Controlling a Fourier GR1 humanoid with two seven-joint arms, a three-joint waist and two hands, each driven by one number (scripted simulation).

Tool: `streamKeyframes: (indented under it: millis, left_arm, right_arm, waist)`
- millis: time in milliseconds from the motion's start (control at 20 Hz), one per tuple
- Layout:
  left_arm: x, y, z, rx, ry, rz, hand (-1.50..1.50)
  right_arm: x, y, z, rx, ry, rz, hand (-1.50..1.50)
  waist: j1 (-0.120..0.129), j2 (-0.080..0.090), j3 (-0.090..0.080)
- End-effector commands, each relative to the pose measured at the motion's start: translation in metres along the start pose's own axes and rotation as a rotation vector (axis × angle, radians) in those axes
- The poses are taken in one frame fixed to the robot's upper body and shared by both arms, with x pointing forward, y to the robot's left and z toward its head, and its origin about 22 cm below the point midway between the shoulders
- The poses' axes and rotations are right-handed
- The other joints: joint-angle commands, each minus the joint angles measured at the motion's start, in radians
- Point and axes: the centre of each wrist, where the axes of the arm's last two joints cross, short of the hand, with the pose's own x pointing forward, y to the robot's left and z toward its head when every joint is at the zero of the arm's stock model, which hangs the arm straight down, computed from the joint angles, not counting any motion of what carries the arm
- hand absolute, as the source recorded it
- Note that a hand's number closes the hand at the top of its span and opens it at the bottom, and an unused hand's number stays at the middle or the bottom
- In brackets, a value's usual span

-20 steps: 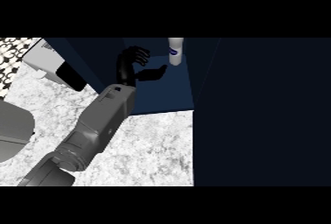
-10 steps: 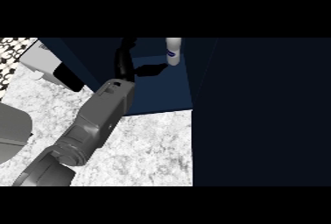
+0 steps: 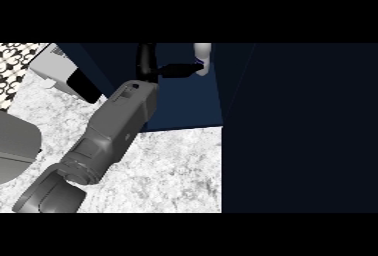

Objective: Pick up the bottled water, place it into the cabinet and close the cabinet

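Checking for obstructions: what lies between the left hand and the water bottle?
Nothing. In the head view the left hand reaches right up to the water bottle inside the cabinet, with no gap showing.

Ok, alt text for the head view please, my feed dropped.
The robot's black left hand, on a grey forearm, reaches into the open dark blue cabinet and meets a white water bottle with a purple band standing upright inside. A dark panel fills the right side; speckled white stone counter lies below.
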Motion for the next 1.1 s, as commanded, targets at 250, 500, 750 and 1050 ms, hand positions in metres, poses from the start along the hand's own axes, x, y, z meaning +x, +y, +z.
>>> streamKeyframes:
  millis: [250, 500, 750, 1050]
  left_arm:
    - [0.003, -0.024, 0.012, -0.076, -0.035, 0.143, -1.5]
    - [-0.016, -0.019, 0.034, -0.094, -0.035, 0.174, -1.5]
    - [-0.017, -0.021, 0.049, -0.137, -0.005, 0.248, -1.5]
    - [-0.019, -0.028, 0.087, -0.228, -0.006, 0.38, -1.5]
  right_arm:
    - [0.024, 0.01, -0.002, -0.014, -0.034, -0.025, -1.5]
    - [0.023, 0.009, -0.003, -0.014, -0.009, -0.028, -1.5]
    - [0.028, 0.012, 0.001, -0.03, -0.016, -0.051, -1.5]
    - [0.028, 0.016, -0.005, -0.024, -0.018, -0.031, -1.5]
  waist:
    - [0.038, -0.02, 0.001]
    - [0.059, -0.033, 0.002]
    - [0.069, -0.039, 0.002]
    - [0.064, -0.037, 0.001]
